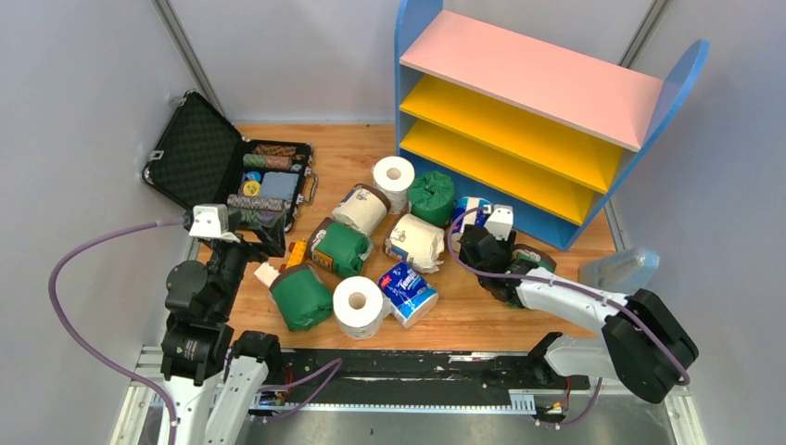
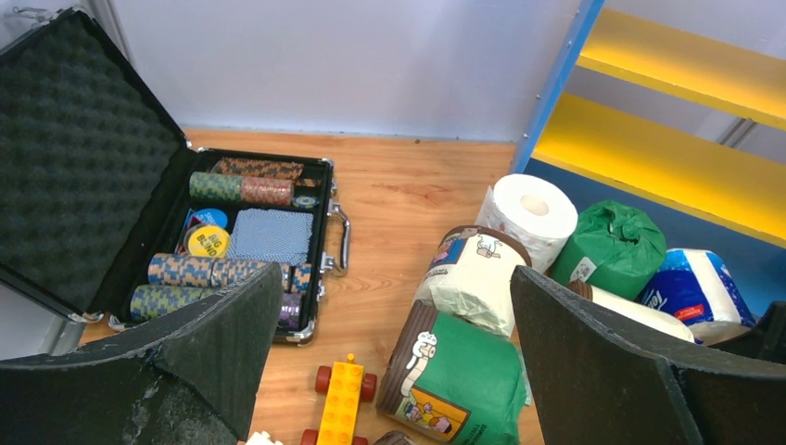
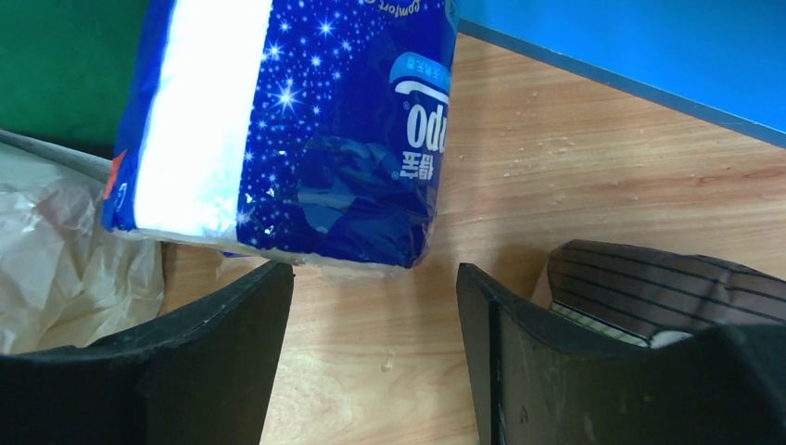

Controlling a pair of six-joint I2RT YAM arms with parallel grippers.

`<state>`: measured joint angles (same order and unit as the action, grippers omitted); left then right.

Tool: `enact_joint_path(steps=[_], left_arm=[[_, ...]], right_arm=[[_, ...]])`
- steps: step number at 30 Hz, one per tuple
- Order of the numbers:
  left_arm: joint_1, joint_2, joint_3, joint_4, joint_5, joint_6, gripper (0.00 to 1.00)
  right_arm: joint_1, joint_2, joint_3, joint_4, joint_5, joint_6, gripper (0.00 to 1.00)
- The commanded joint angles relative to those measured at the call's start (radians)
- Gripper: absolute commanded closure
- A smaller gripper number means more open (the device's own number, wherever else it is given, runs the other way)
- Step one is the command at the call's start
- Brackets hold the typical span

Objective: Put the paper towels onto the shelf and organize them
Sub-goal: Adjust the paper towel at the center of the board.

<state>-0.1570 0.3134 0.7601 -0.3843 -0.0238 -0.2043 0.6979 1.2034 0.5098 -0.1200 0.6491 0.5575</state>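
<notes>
Right wrist: R gripper jaws apart, empty, beside blue-wrapped roll.

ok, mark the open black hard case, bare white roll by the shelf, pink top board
Black hard case (image 2: 79, 158), left wrist view, foam lid.
Bare white roll (image 1: 396, 197), overhead view, side wall.
Pink top board (image 1: 538, 74), overhead view, middle.

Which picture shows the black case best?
The left wrist view: the case is close and open, its contents clear. The top view shows the case small, at the far left. The right wrist view misses it.
</notes>
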Motion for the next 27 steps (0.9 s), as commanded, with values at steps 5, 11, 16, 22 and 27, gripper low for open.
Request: enact_joint_path(steps=[5,11,16,22,27], left_arm=[[0.0,0.013,0.007,0.019,0.001,0.006,0.0],[0.0,0.016,0.006,0.018,0.003,0.006,0.0],[-0.001,0.02,0.006,0.019,0.004,0.006,0.0],[0.0,0.022,0.007,0.018,0.004,0.008,0.0],[0.0,0.026,0.007,0.016,0.004,0.008,0.0]], right_arm=[[-0.006,0.061,-0.001,0.195,0.084,-0.033,0.35],[-0.014,0.063,-0.029,0.352,0.062,-0.14,0.38],[-0.034,0.071,-0.036,0.411,0.067,-0.18,0.44],[-0.059,0.12,-0.023,0.489,0.056,-0.232,0.44],[-0.06,0.187,0.008,0.477,0.051,-0.224,0.43]])
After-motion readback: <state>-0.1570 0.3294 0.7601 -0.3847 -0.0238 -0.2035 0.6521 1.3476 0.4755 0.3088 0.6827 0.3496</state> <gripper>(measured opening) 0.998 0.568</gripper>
